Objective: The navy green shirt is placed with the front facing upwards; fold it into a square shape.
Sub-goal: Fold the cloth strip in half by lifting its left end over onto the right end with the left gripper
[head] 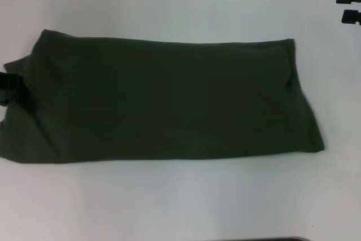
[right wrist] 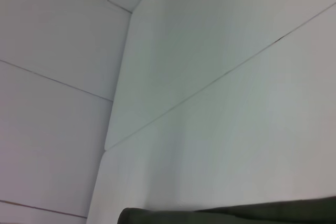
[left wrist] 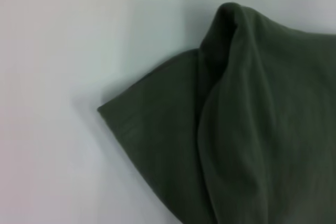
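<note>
The navy green shirt (head: 163, 100) lies on the white table folded into a long band running left to right, plain cloth facing up. My left gripper (head: 12, 90) sits at the band's left end, shut on the cloth there. In the left wrist view the shirt (left wrist: 252, 129) bunches up into a raised ridge with one layer's corner poking out beneath. My right gripper (head: 350, 5) hovers open off the far right corner, clear of the cloth. A thin strip of the shirt (right wrist: 226, 216) shows in the right wrist view.
The white table (head: 180, 201) surrounds the shirt on all sides. Seams between white panels (right wrist: 126, 77) cross the right wrist view. A dark edge (head: 276, 239) shows at the near side.
</note>
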Available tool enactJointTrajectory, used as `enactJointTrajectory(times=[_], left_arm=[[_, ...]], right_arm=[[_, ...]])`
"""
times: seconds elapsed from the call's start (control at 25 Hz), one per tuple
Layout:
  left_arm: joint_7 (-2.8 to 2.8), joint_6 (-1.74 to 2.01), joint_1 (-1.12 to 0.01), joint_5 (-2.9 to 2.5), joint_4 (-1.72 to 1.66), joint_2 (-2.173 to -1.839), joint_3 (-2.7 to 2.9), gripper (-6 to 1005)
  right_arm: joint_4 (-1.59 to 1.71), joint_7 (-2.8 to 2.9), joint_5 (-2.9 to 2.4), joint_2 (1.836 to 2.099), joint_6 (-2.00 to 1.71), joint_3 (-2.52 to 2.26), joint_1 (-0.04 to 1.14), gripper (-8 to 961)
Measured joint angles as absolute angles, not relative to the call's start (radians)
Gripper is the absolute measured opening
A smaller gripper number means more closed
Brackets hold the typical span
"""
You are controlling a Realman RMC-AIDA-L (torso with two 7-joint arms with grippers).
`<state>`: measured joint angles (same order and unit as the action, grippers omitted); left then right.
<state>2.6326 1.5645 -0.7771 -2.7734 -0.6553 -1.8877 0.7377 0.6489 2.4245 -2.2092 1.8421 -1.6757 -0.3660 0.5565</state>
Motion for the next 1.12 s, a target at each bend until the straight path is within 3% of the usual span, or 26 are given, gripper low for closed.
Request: enactJointTrajectory(times=[0.6, 0.96, 1.12], left_arm=[[2.684, 1.578, -0.748, -2.839, -0.707, -1.861, 0.715, 121], [2.517, 1.854, -0.778, -2.723, -0.714, -1.831, 0.541, 120], [2.499, 1.971, -0.786, -2.597, -0.726, -1.845, 0.543, 120]], right_arm=[[0.647, 2.427, -2.209, 1.839, -1.675, -0.368, 0.564, 732], [0.647, 2.43, -2.209, 1.837, -1.675, -0.372, 0.567, 732], [0.647, 2.43, -2.209, 1.837, -1.674, -0.373, 0.569, 731]])
